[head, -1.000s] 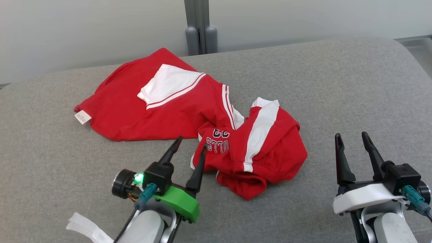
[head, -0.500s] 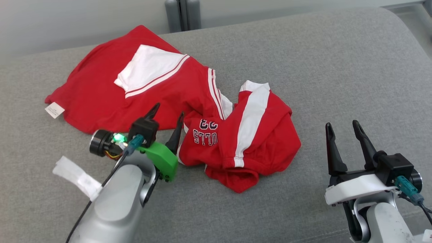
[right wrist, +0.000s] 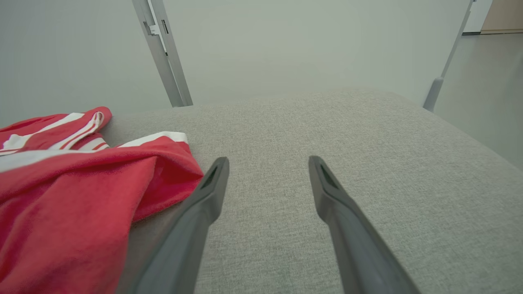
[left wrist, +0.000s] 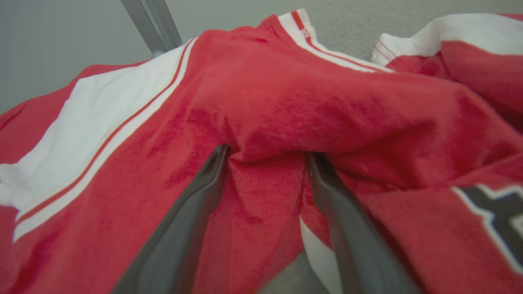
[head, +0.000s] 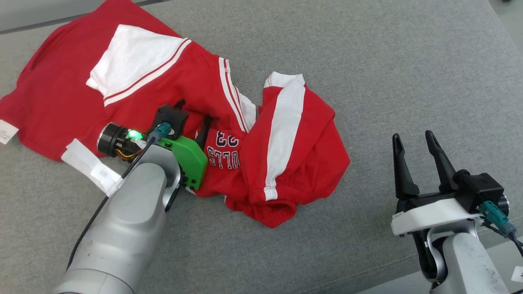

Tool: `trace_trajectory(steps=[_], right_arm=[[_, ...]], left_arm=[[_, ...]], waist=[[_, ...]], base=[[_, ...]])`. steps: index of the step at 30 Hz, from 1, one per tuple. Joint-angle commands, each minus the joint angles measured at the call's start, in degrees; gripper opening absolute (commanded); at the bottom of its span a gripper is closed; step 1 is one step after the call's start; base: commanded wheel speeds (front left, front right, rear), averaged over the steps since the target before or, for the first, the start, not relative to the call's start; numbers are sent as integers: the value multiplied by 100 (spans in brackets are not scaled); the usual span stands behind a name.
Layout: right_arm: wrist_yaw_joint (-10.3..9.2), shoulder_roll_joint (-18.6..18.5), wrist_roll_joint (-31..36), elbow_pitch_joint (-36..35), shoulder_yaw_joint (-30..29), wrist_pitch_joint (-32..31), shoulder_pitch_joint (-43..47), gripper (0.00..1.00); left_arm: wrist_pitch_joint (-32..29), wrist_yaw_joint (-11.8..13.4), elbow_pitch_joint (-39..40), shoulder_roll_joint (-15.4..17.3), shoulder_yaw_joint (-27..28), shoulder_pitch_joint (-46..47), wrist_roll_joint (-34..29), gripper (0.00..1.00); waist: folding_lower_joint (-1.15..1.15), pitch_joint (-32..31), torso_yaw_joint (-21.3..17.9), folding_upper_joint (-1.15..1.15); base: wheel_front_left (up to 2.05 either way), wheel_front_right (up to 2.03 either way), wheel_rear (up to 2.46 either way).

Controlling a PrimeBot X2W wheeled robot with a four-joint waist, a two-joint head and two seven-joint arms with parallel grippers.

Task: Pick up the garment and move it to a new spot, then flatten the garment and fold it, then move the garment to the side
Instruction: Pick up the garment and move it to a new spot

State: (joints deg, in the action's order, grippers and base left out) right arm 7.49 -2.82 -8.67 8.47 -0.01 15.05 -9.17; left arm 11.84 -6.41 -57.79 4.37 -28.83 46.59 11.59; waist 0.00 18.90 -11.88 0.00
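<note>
One red shirt [head: 135,94] with white panels and stripes is lying on the grey cushion [head: 408,61]. It takes up the back-left part and runs in toward the middle. The half by the back-left corner is pretty flat, with a big white patch facing up, and a small white label [head: 7,131] pokes out near the cushion's left edge. The half nearer the middle is a crumpled heap. There's dark lettering [head: 222,157] on it that reads upside down from the head view, plus a wide white stripe running over the bump.

The left gripper [head: 193,116] is down on the shirt right where the flat part meets the heap. In the left wrist view that gripper [left wrist: 268,153] has its two dark fingers [left wrist: 196,204] spread apart, with a ridge of red cloth bunched up between them and the tips pressed into the fabric. They aren't pinched together, so the jaws are wide open around that fold. The green bracket [head: 186,153] behind the fingers sits beside the lettering, and a strip of white tape [head: 90,169] hangs off that arm.

The right gripper [head: 412,136] is well apart from the shirt, over bare cushion toward the front-right corner, fingers spread wide. In its own wrist view, this gripper [right wrist: 268,160] points at the back edge, with the shirt off to the left and a grey post [right wrist: 163,53] against the pale wall.
</note>
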Motion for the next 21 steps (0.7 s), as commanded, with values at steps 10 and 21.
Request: trace_trajectory(steps=[10,21], right_arm=[[1,-13,11,29,-110,20,-81,100],[1,-13,-14,48,-118,20,-30,100]], left_arm=[[306,141,-59,-1,84,451,138,0],[337,413,615,1073,501,1454,20,0]], waist=[[0,-104,125,0],[0,-286,318,0]], base=[[0,0,0],[0,0,0]])
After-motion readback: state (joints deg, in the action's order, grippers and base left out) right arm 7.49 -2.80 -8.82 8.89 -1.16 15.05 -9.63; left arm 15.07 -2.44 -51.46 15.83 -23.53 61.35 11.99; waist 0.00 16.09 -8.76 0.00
